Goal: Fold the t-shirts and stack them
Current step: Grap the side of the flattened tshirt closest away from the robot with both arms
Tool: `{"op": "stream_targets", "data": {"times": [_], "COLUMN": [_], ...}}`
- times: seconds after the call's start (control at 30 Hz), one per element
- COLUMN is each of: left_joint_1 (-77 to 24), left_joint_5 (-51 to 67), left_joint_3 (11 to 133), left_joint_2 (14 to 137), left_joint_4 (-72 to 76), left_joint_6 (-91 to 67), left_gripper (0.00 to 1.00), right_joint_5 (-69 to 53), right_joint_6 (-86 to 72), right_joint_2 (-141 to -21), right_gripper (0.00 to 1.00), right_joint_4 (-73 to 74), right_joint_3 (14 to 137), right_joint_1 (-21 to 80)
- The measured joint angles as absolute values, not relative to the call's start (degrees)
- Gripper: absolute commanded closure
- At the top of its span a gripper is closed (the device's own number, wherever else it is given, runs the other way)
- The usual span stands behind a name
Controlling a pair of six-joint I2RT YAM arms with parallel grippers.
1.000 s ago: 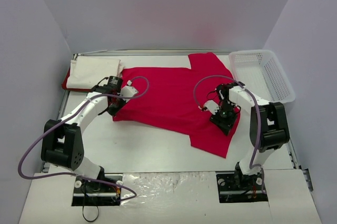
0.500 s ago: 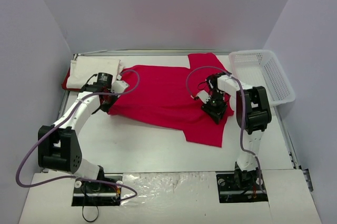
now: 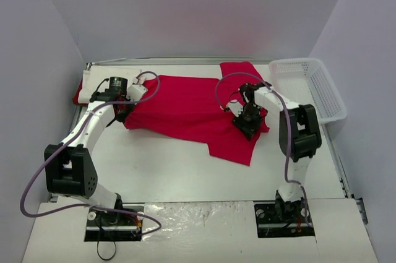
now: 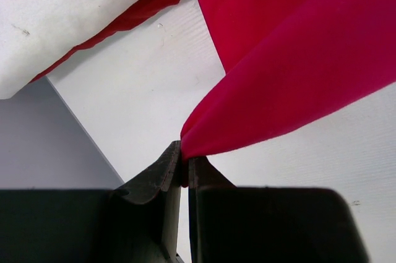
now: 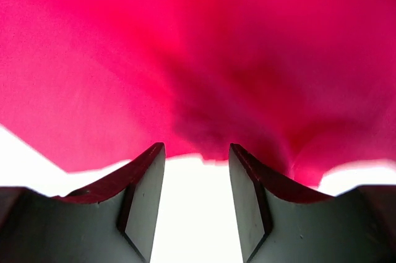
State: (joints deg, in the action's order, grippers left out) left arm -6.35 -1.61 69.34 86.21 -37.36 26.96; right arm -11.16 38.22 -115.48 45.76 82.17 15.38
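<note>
the left edge of the spread red t-shirt [image 3: 185, 105] is pinched in the closed left gripper [image 4: 184, 163]; the right gripper [image 5: 197, 149] is seen with jaws parted at its right side.

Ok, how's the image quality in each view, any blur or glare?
Top view: even, sharp, a pink cast on the back wall above the red shirt. Left wrist: crisp throughout. Right wrist: shirt soft and blurred, table blown out white.

We take this for a robotics lab test cell: plain grey-lavender panels [image 3: 185, 9] wall in a white table [image 3: 173, 173], and the left arm [image 3: 86, 130] and right arm [image 3: 297, 133], trailing purple cables [image 3: 37, 182], are bolted at its near edge.
</note>
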Motion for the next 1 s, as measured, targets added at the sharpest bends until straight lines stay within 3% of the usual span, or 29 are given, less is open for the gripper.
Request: {"op": "stream_targets", "data": {"times": [0.37, 0.57, 0.6, 1.0], "left_joint_1": [-6.28, -6.22, -6.15, -5.43], "left_joint_5": [0.64, 1.50, 1.54, 2.72], "left_joint_3": [68.66, 67.57, 67.26, 65.56], "left_joint_2": [84.95, 84.62, 84.53, 82.94], "left_joint_4": [-37.47, -37.39, -37.41, -37.39], "left_joint_6": [26.57, 26.30, 26.30, 26.28], "left_gripper": [0.98, 0.98, 0.98, 0.98], "right_joint_5": [-9.85, -9.80, -9.76, -9.58], "right_joint_6": [38.22, 37.30, 37.26, 36.23], "right_joint_2": [-92.40, -92.58, -92.95, -98.24], "right_gripper": [0.53, 0.48, 0.43, 0.44], "right_joint_4": [48.14, 48.16, 47.94, 44.64], "right_joint_3": [69.17, 63.00, 62.24, 61.12], "right_joint_1": [28.32, 34.00, 34.26, 36.71]}}
